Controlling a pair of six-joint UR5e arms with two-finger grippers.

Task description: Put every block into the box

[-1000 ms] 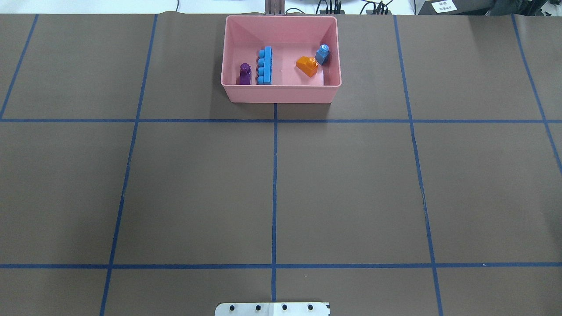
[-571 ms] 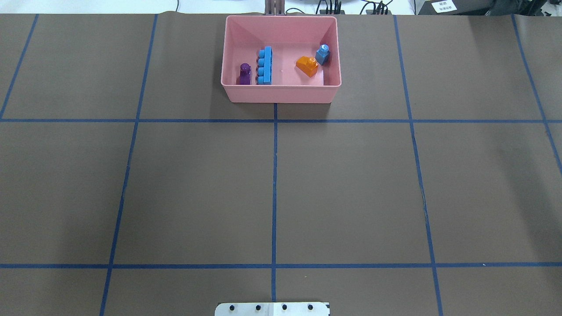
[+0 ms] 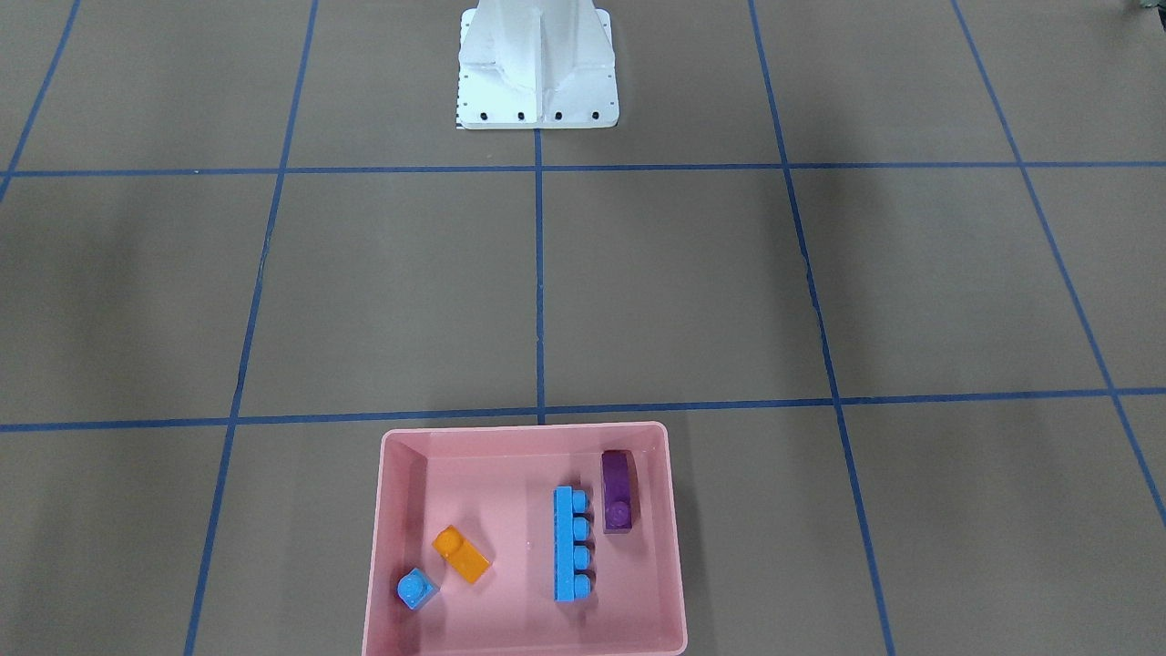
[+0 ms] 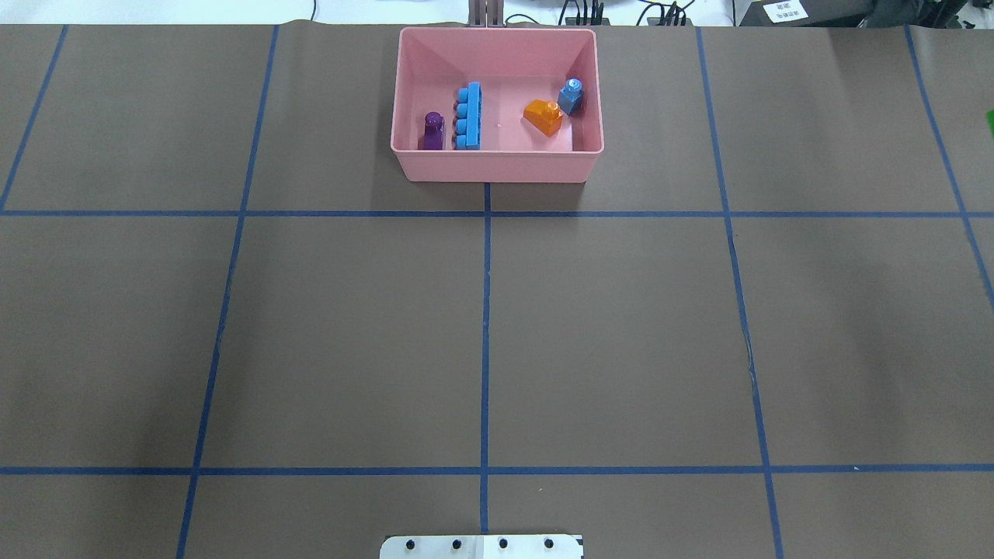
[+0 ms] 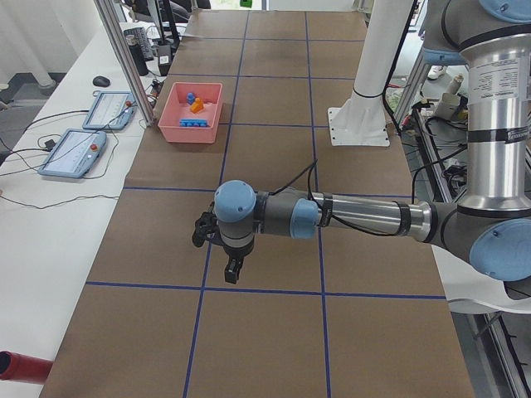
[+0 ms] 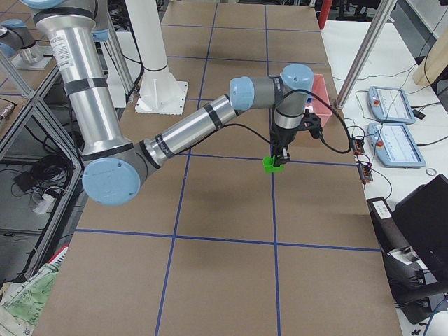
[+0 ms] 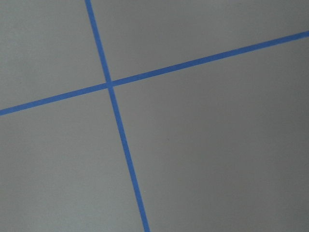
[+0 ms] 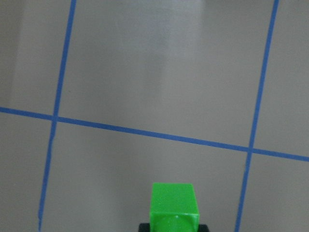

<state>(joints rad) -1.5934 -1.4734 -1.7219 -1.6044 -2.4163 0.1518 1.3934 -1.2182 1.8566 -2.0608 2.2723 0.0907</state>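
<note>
Four blocks are sitting in the box (image 4: 497, 164) at the far middle of the table (image 4: 621, 349): purple (image 4: 432, 130), long blue (image 4: 470, 116), orange (image 4: 543, 116), small blue (image 4: 571, 96). The green block (image 8: 174, 205) is just edging into the overhead view's right border, where nothing green was showing a second ago. The right gripper (image 6: 277, 159) is pinching it tight from above, so the last block is likely heading boxward. The left gripper (image 5: 233, 269) is hanging over bare table well out on the left, and I cannot tell whether it is parted.
</note>
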